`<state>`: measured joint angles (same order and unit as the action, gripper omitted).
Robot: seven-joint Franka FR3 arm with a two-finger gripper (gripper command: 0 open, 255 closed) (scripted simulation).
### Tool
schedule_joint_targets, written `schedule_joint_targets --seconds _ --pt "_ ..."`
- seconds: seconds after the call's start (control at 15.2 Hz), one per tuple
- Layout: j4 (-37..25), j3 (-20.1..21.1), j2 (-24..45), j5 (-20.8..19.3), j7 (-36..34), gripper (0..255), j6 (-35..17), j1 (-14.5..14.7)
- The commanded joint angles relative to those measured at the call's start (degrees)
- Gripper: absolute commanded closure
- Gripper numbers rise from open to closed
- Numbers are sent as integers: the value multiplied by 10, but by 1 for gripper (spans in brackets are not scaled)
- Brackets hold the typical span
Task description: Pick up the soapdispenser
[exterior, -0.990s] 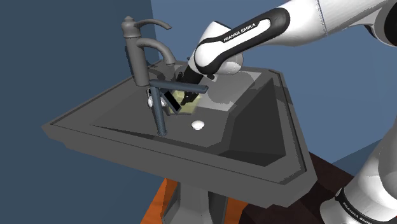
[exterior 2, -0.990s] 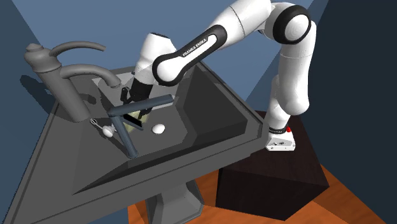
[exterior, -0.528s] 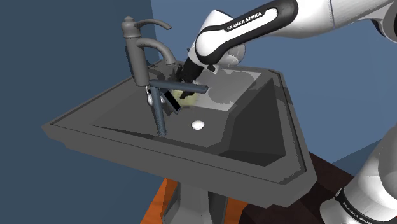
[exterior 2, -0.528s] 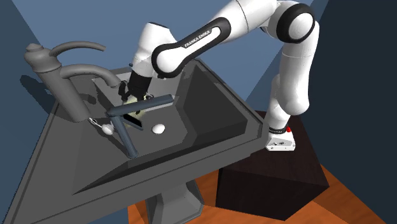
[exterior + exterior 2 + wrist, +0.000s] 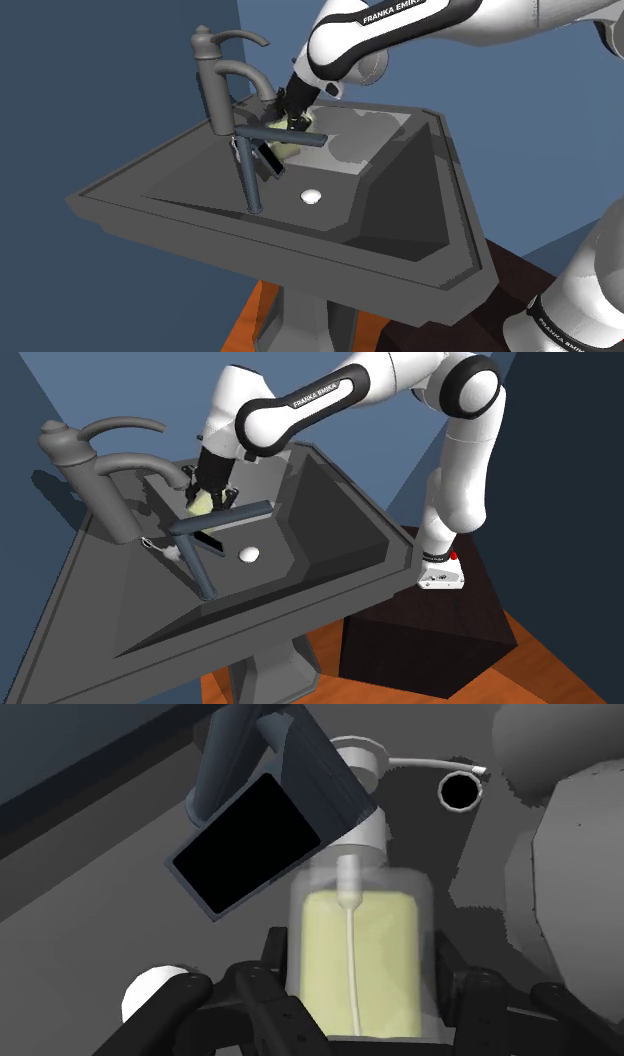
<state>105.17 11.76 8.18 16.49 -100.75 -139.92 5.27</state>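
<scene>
Gripper (image 5: 356,972) is clamped on the soap dispenser (image 5: 358,919). In the wrist view the black fingers (image 5: 272,969) press both sides of the clear body with its yellow-green fill, pump head pointing away from the hand.

Change over the last second: hand and bottle have risen. They were low in the basin, partly behind the dark bar, and now the hand sits above it, the bottle still partly behind it, with the arm's forearm higher in both exterior views. The dispenser now hangs in the grip just above the basin's back slope, seemingly off the surface. Judgement: grasp made, lift under way, task nearly done if the grip holds.

Nearest clutter: a dark blue-grey bar fixture (image 5: 285,137), a post rising from the basin with a cross arm. The arm runs close by the bottle, and a flat black face on it shows right beside the pump in the wrist view. Contact is hard to rule out.

The white drain (image 5: 311,196) lies a little further off on the basin floor.

The grey faucet (image 5: 215,90) stands at the back edge. Its lower spout ends just beside the gripper in the second exterior view, so a straight rise could clip it. Drawing back toward the arm looks safer.

Beyond: the sink rim (image 5: 392,552), the dark stand (image 5: 420,632), orange floor and blue walls.
</scene>
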Motion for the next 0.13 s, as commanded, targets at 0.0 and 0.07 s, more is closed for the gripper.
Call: schedule_joint_targets --seconds 0.0,0.07 --pt "-7 -2 -2 -2 -2 255 7 -2" --pt "-7 -2 -2 -2 -2 255 7 -2"
